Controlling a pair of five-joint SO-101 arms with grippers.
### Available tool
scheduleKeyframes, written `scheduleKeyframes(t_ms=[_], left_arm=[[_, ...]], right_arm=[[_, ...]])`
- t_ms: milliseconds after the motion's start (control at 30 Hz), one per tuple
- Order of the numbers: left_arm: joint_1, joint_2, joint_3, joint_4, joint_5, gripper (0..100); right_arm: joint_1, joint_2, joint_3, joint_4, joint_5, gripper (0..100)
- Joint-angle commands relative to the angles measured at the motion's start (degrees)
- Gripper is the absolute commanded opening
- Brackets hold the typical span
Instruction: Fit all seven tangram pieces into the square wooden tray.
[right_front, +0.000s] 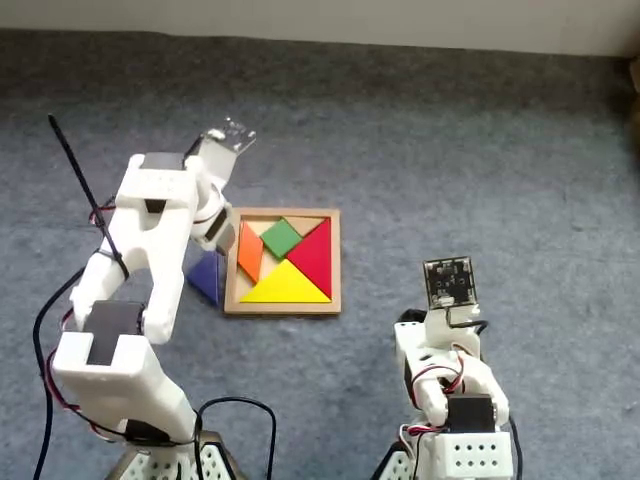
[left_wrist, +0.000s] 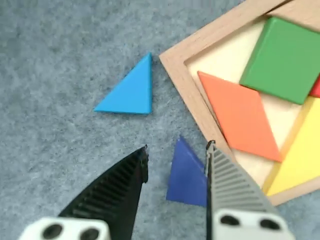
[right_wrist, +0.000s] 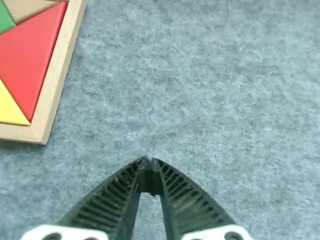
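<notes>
Dark-blue triangle (left_wrist: 187, 175) at the wooden tray (left_wrist: 173, 59) edge, between parted fingers of the left gripper (left_wrist: 177, 146); right gripper (right_wrist: 150, 161) closed, empty.

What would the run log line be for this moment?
left gripper: open over dark blue triangle | right gripper: shut, above carpet | light blue triangle: outside tray

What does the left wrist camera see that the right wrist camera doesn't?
Left wrist view's extras: the light blue triangle and dark blue triangle on the carpet beside the wooden tray, the orange piece inside it, and the open left gripper above the dark blue one. Right wrist view's extras: the shut right gripper above bare carpet. Shared: the tray with its red piece, yellow piece and green piece.
</notes>
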Motion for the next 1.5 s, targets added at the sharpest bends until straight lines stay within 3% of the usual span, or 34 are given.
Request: scheduleKeyframes(t_ms=[0, 233, 533, 767, 967, 1333, 1467], left_arm=[[4.5, -1.6, -6.9, 4.0, 2.5, 20], [11.1, -1.0, -8.1, 4.7, 4.5, 20], [11.3, -1.0, 4.1, -0.9, 3.7, 20], [10.0, -1.5, 10.1, -1.1, -1.3, 20], [7.7, -1.6, 9.0, -1.0, -1.3, 20], [10.2, -1.6, -4.4, 8.4, -0.7, 20], [9.7, -1.1, -8.2, 8.2, 3.3, 20]], right_arm=[[0.9, -0.9, 8.4, 0.2, -0.4, 0.5], [0.9, -0.9, 8.4, 0.2, -0.4, 0.5], [0.9, -0.9, 8.4, 0.2, -0.4, 0.5], [0.9, -0.9, 8.4, 0.2, -0.4, 0.5], [0.9, -0.9, 8.4, 0.2, -0.4, 0.5], [0.9, -0.9, 8.4, 0.2, -0.4, 0.5], [0.9, -0.9, 8.4, 0.2, -0.4, 0.5]])
